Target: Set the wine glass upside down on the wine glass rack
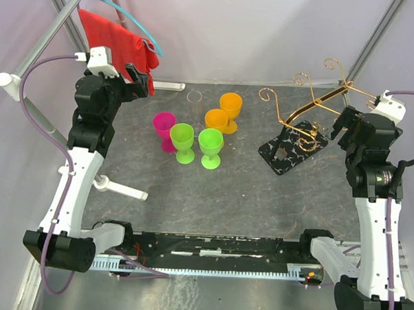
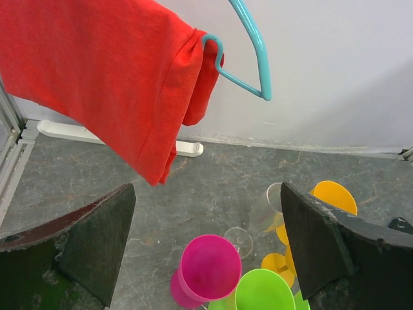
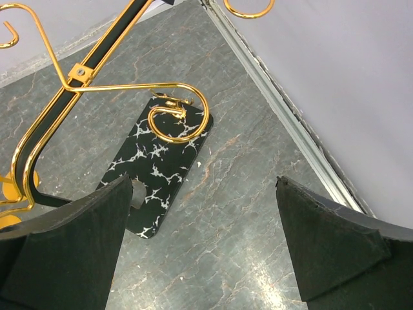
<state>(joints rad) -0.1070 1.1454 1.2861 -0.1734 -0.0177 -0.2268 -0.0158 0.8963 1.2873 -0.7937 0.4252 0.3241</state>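
Note:
A clear wine glass (image 1: 194,97) stands on the table behind the coloured cups; in the left wrist view the wine glass (image 2: 266,208) shows its bowl and round foot beside the pink cup. The wine glass rack (image 1: 312,105) is gold wire on a black, white-veined base (image 1: 293,148) at the right. My left gripper (image 1: 137,76) hovers open at the back left, above and left of the glass, holding nothing. My right gripper (image 1: 341,126) hangs open just right of the rack, its curled arm (image 3: 177,113) and base (image 3: 161,161) ahead of the empty gripper (image 3: 204,187).
A pink cup (image 1: 163,126), two green cups (image 1: 183,139) (image 1: 210,145) and two orange cups (image 1: 216,119) (image 1: 230,106) cluster mid-table. A red cloth (image 1: 116,38) on a teal hanger (image 2: 255,58) hangs at the back left. A white post (image 1: 120,187) lies at the left.

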